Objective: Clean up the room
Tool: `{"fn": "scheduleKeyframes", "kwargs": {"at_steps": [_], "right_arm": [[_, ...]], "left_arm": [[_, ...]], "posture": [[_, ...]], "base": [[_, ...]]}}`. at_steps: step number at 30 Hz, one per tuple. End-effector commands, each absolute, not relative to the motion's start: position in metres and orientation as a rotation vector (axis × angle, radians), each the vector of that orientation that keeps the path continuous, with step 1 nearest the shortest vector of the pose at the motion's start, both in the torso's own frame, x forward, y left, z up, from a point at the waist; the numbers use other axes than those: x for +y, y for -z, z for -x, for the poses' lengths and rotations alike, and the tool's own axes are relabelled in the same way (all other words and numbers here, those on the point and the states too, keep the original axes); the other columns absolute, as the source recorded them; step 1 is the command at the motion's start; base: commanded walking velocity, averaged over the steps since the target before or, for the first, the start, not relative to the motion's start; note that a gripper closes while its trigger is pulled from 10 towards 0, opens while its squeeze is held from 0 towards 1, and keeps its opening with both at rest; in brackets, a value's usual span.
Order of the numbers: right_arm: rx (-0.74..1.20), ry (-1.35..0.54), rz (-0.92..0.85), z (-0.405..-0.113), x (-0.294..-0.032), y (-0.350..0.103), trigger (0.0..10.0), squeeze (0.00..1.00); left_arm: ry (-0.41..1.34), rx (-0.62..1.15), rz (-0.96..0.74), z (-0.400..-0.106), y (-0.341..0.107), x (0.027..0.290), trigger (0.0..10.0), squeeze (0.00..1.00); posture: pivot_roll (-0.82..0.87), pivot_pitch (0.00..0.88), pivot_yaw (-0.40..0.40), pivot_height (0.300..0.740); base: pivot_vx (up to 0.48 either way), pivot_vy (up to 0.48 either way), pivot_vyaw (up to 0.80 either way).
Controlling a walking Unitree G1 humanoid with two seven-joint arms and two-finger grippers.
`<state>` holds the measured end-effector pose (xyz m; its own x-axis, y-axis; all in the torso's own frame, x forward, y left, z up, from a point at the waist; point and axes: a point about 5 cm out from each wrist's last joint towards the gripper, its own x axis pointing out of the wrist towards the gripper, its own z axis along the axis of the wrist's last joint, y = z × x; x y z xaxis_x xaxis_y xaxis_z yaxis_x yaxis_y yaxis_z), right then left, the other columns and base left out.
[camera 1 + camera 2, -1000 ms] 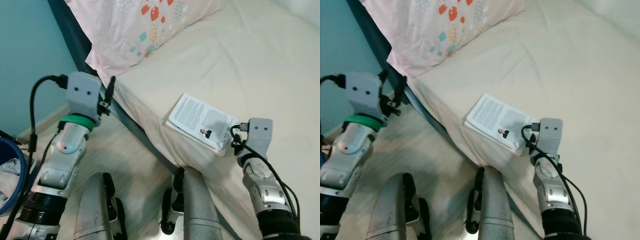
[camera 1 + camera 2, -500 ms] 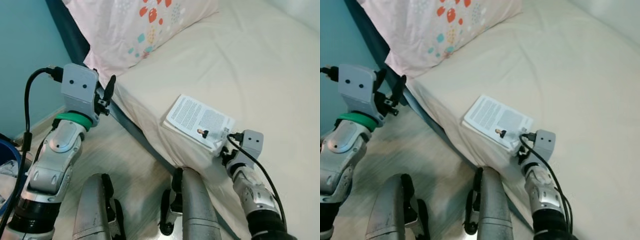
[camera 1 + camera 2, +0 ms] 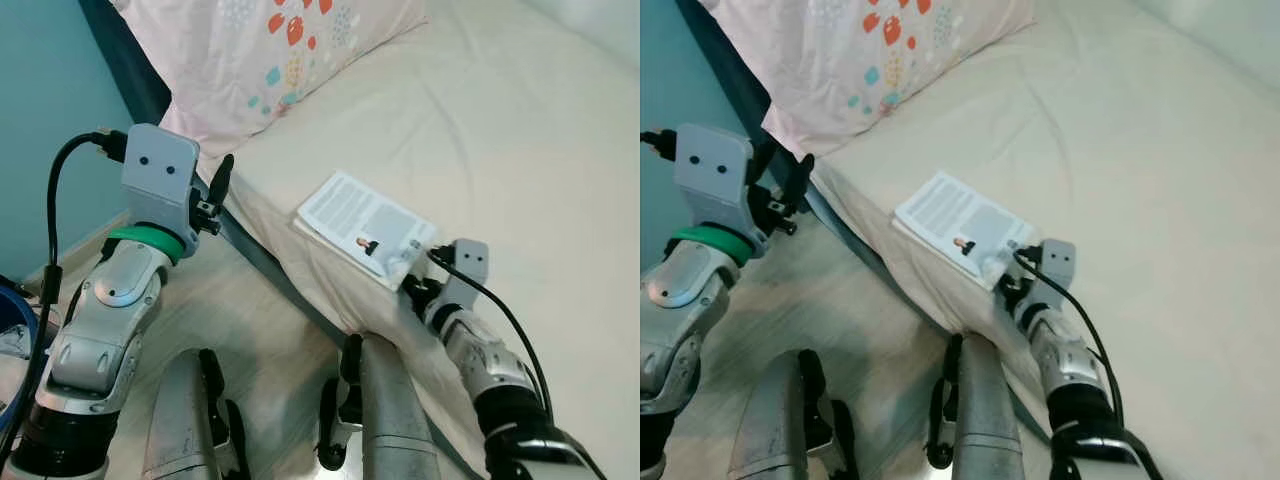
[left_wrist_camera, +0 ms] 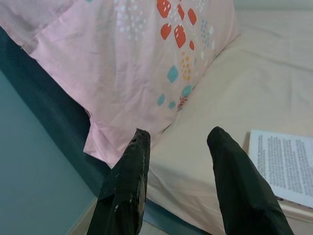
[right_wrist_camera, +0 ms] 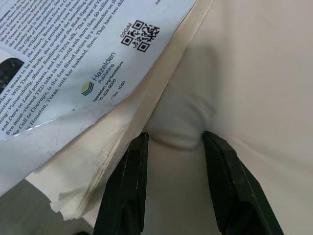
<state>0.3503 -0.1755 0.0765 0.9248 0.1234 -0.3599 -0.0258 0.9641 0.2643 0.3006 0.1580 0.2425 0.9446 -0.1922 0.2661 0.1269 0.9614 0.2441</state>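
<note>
Book (image 3: 362,226) is lying back cover up near the edge of the bed (image 3: 520,150), below the pillow (image 3: 280,60). Right end effector (image 5: 173,183) is sitting just beside the book's corner, fingers slightly parted, pressing into the sheet and gripping nothing. Left end effector (image 4: 178,183) is hovering open and empty beside the bed edge.

Risk: fingers are digging into the soft sheet rather than getting under the cover, so closing could pinch fabric, catch only loose pages, or nudge the book off the edge.

Right wrist view is showing the page stack and QR code up close; the head views are showing how close the book is lying to the edge.
</note>
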Motion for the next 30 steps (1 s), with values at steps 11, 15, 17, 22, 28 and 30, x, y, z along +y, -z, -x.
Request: {"fn": "scheduleKeyframes", "kwargs": {"at_steps": [11,15,17,22,28,30], "right_arm": [[0.472,-0.158,-0.374,-0.354,-0.143,-0.067,10.0,0.0],[0.457,-0.187,-0.408,-0.362,-0.132,-0.076,10.0,0.0],[0.454,-0.188,-0.414,-0.364,-0.13,-0.079,10.0,0.0],[0.435,-0.172,-0.437,-0.371,-0.126,-0.088,10.0,0.0],[0.407,-0.135,-0.447,-0.378,-0.127,-0.097,10.0,0.0],[0.395,-0.122,-0.445,-0.38,-0.129,-0.101,10.0,0.0]], "left_arm": [[0.158,-0.263,-0.244,-0.297,-0.24,0.158,10.0,0.0],[0.16,-0.264,-0.25,-0.296,-0.242,0.157,10.0,0.0],[0.16,-0.266,-0.252,-0.295,-0.243,0.157,10.0,0.0],[0.156,-0.268,-0.262,-0.292,-0.245,0.158,10.0,0.0],[0.148,-0.265,-0.276,-0.288,-0.247,0.161,10.0,0.0],[0.146,-0.264,-0.28,-0.287,-0.247,0.162,10.0,0.0]], "posture": [[0.08,0.322,0.004,0.595],[0.09,0.32,0.005,0.595],[0.1,0.322,0.004,0.595],[0.14,0.327,0.007,0.595],[0.18,0.331,0.014,0.595],[0.18,0.331,0.015,0.595]], "base": [[0.0,0.0,0.0],[0.0,0.0,0.0],[0.0,0.0,0.0],[0.0,0.0,0.0],[0.0,0.0,0.0],[0.0,0.0,0.0]]}}
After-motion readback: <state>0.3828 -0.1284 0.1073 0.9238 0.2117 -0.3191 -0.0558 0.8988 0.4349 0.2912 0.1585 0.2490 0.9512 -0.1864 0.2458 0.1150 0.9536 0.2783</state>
